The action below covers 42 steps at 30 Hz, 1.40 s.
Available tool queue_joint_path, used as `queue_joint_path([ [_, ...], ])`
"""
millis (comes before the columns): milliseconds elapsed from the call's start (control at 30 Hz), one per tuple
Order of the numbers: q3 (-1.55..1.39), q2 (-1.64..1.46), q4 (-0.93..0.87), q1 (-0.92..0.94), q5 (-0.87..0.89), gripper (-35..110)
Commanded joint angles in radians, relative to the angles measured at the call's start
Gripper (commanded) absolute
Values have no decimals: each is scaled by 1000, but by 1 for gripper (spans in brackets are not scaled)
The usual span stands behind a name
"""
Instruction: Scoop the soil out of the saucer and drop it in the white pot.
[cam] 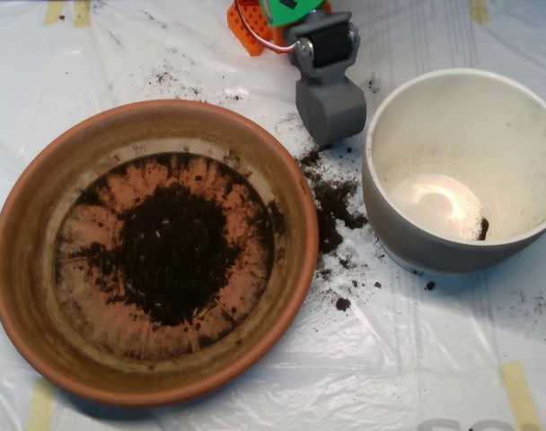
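The saucer point(39, 224) is a wide terracotta dish filling the left half of the overhead view. A dark mound of soil point(170, 251) lies in its middle, with thin smears around it. The white pot point(533, 171) stands at the right, glossy white inside, grey outside, with a small dark crumb point(482, 229) near its inner wall. The grey scoop point(330, 108) hangs at the top centre between saucer and pot, above the sheet, with its two halves closed together. Whether it holds soil is hidden.
Spilled soil point(331, 202) lies on the white plastic sheet between saucer and pot, with crumbs scattered toward the front. The orange and green arm base point(255, 22) sits at the top edge. Yellow tape strips point(520, 391) hold the sheet.
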<state>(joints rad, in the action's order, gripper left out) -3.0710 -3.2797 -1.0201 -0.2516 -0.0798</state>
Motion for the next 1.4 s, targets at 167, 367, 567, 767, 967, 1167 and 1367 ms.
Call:
queue_joint_path([
  [167, 0, -69, 34, 103, 123, 4],
  [367, 0, -69, 34, 101, 121, 5],
  [567, 0, -69, 34, 101, 121, 4],
  [767, 0, -69, 34, 101, 121, 5],
  [967, 0, -69, 34, 101, 120, 5],
  [1167, 0, -69, 32, 91, 106, 4],
  [1367, 3, -69, 35, 77, 69, 4],
])
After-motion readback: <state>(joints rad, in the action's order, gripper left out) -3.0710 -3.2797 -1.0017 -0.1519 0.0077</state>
